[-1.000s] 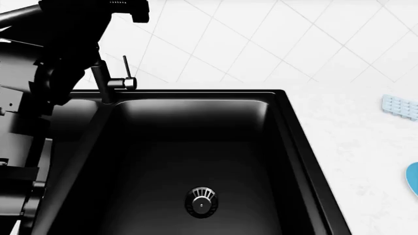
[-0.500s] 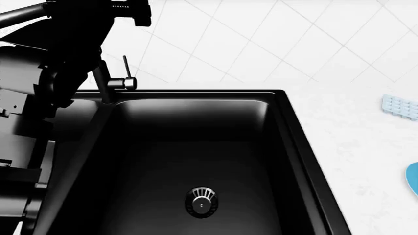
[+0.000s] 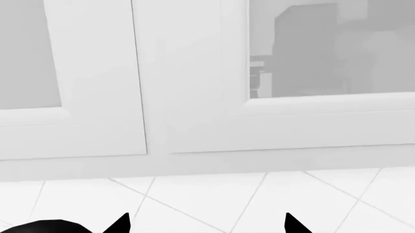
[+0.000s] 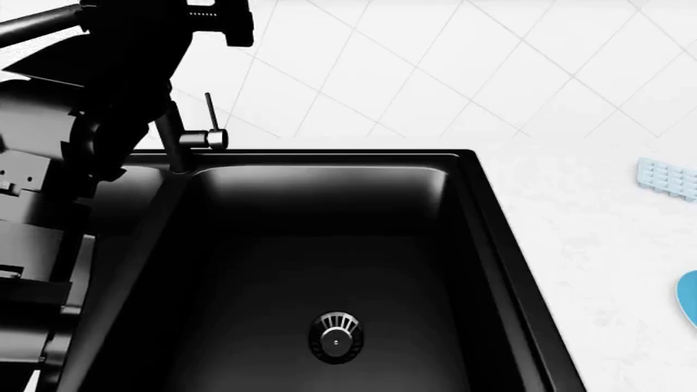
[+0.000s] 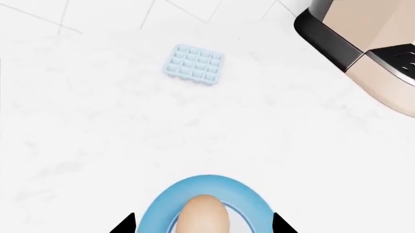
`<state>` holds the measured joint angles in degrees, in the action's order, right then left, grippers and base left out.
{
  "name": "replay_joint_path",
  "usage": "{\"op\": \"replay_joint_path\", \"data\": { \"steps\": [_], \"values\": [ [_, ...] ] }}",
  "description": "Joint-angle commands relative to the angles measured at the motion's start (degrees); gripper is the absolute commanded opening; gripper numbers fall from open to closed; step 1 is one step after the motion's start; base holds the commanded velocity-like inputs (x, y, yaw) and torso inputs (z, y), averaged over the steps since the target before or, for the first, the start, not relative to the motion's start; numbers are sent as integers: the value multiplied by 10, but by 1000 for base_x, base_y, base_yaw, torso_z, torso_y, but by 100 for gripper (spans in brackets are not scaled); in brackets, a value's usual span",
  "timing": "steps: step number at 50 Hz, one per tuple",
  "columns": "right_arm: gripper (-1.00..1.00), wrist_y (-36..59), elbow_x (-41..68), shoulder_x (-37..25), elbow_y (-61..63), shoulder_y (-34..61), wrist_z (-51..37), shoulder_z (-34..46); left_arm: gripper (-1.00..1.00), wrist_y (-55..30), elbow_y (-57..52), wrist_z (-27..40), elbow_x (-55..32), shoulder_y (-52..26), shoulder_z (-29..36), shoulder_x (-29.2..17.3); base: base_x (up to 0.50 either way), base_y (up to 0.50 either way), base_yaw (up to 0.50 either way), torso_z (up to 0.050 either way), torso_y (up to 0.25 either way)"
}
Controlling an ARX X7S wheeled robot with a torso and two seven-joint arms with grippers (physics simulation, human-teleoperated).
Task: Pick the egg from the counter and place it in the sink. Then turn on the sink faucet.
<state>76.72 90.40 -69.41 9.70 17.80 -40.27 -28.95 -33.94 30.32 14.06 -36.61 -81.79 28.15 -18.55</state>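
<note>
Pale blue ice cube tray [image 5: 194, 63] lying flat near white diagonal-tiled wall [image 4: 458, 65]. Blue dish [image 5: 206, 204] well apart from it, partly cropped at frame edge. Tan-and-black appliance [image 5: 366, 46] in corner. White panelled upper cabinets [image 3: 188, 82] above tiles.

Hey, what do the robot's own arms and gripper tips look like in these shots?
The left arm is glossy black, built of blocky housings with small pale screw marks. Both grippers show only pointed black fingertips at the wrist views' edges. No cables visible.

Glossy black sink [image 4: 326, 245] with metal strainer [image 4: 335, 335]; white speckled stone-look counter [image 5: 97, 136]; smooth egg [image 5: 203, 216] on a seemingly glazed blue dish [image 5: 155, 213].
</note>
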Motion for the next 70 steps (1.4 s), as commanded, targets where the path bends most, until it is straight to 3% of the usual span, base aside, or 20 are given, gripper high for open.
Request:
{"op": "replay_joint_path", "data": {
  "steps": [1,11,32,70],
  "values": [
    [100,-25,-35,9,-9,6,23,36,100,3,2,-1,0,2,1,0,0,0,0,0,0],
    [100,-46,-64,19,-19,9,43,61,100,4,1,0,0,4,3,1,0,0,0,0,0],
    [100,-64,-94,37,-23,-42,66,32,100,5,2,0,-1,4,3,0,0,0,0,0,0],
    [100,-103,-134,55,-43,-36,92,72,100,12,9,-4,-2,6,6,2,0,0,0,0,0]
  ]
}}
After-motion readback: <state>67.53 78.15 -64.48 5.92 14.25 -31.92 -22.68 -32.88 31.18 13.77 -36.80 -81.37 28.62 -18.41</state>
